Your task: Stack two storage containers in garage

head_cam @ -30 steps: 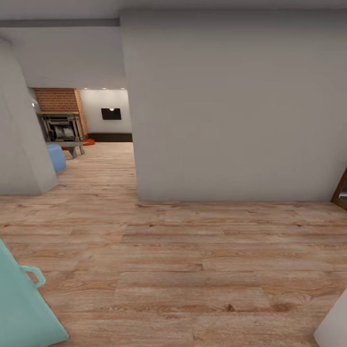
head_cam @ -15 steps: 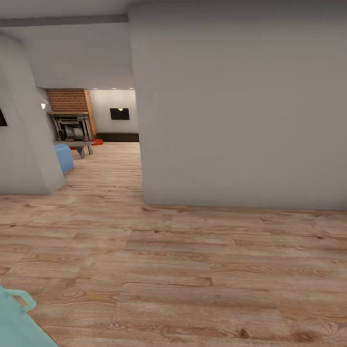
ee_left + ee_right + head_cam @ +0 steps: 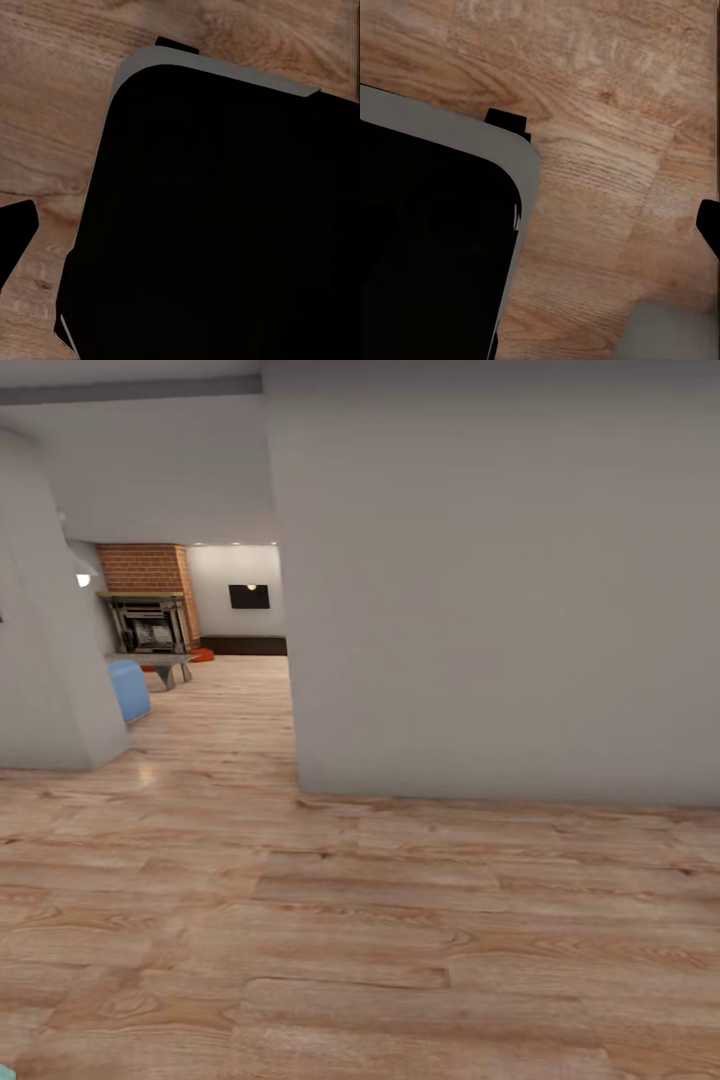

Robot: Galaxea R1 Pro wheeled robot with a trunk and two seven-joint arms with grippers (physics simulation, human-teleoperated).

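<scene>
- Light wood-plank floor (image 3: 380, 940) lies before you, grey wall (image 3: 500, 590) ahead.
- Brick fireplace (image 3: 148, 585) and orange-red bins (image 3: 203, 655) stand far off.
- Finger state on either arm: cannot tell.

Soft, even indoor light, a faint sheen on the wood floor (image 3: 140, 770), renders slightly blurred throughout.

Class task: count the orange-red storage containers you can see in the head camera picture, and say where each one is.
2, possibly. A small orange-red shape lies on the living room floor, far off beside the brick fireplace; another is partly hidden behind the low table, near the blue chair. They are too small to identify surely.
</scene>
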